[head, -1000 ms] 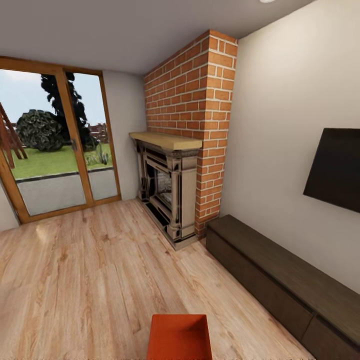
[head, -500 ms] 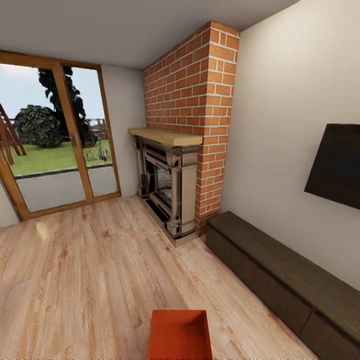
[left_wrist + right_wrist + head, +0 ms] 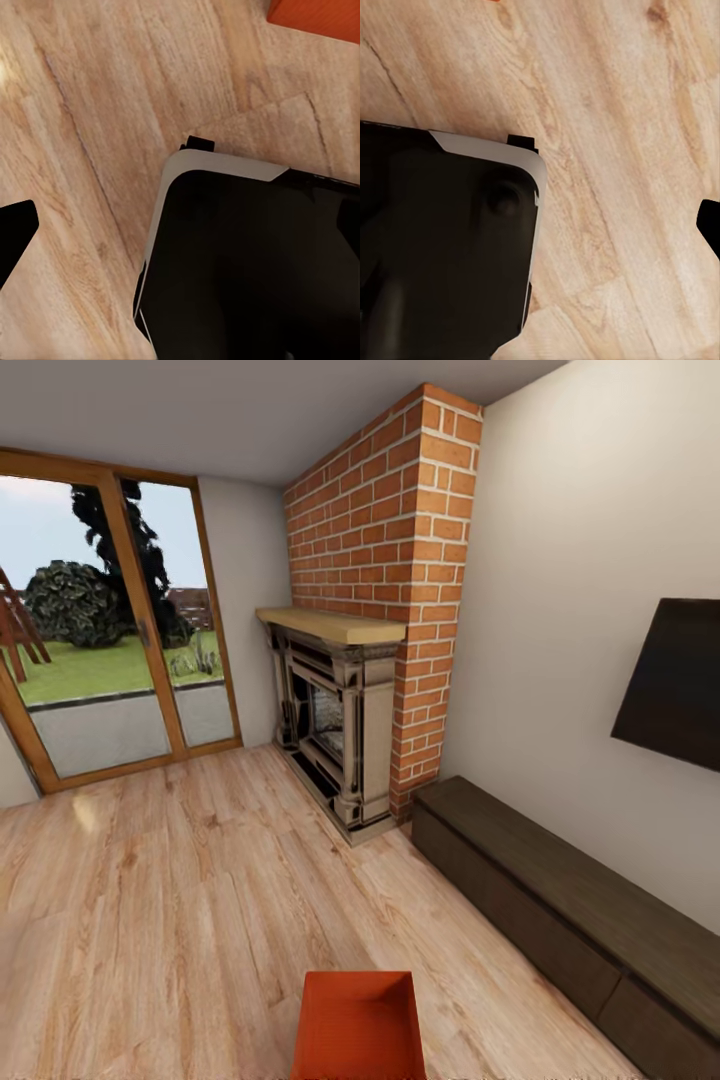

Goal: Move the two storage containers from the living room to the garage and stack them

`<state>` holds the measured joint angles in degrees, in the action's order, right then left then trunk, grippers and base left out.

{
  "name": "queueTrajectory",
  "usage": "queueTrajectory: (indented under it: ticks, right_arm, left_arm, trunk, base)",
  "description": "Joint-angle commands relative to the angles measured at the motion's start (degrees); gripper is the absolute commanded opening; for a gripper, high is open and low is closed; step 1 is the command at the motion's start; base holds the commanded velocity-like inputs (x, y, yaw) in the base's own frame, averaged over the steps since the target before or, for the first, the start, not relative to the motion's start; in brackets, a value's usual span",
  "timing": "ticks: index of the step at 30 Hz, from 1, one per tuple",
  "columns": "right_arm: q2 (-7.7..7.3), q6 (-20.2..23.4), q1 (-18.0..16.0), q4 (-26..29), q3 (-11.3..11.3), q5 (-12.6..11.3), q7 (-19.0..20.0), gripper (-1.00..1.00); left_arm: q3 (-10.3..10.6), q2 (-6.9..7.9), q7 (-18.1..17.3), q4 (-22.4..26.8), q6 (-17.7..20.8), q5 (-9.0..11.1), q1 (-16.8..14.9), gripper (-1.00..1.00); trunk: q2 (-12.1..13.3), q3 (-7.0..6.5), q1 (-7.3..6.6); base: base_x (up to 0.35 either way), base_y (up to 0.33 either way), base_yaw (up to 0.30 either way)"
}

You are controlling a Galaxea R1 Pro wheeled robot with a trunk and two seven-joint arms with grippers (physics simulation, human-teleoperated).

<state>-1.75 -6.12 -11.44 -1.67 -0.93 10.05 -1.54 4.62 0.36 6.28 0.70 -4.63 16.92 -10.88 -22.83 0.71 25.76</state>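
An orange-red bin (image 3: 358, 1025) sits low and centre in the head view, open top up, on the light plank floor (image 3: 180, 900) of the living room; a corner of the same orange shows in the left wrist view (image 3: 319, 16), out past the robot's black, grey-edged base (image 3: 247, 262). From there, out across the boards: a brick fireplace (image 3: 345, 730) with a pale wood mantel stands against the far wall, its brick chimney (image 3: 385, 510) running up to the ceiling. Right of it, a long dark cabinet (image 3: 560, 920) hugs the white wall, and a black TV (image 3: 675, 685) hangs above it. Off to the left, wood-framed glass doors (image 3: 110, 630) look onto grass and trees. Both wrist cameras look down at planks and the base (image 3: 442, 247). A dark fingertip (image 3: 15, 232) edges into the left wrist view, another (image 3: 711, 225) into the right — whether either hand is open or closed, I cannot tell.
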Motion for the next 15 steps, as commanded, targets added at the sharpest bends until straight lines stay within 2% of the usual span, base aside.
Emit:
queueTrajectory:
  ticks: [1,15]
  right_arm:
    - [-0.01,-0.31,-0.07,-0.18,-0.12,0.49,-0.15,1.0]
    - [-0.02,-0.06,-0.07,-0.18,-0.06,0.61,0.06,1.0]
  left_arm:
    - [0.48,0.0,0.13,-0.03,-0.14,0.48,-0.04,1.0]
    - [0.56,0.0,0.13,-0.09,-0.12,0.48,-0.02,1.0]
  trunk:
    - [-0.09,0.17,0.03]
    - [-0.09,1.45,0.03]
  base:
    - [0.0,0.0,0.0]
    - [0.0,0.0,0.0]
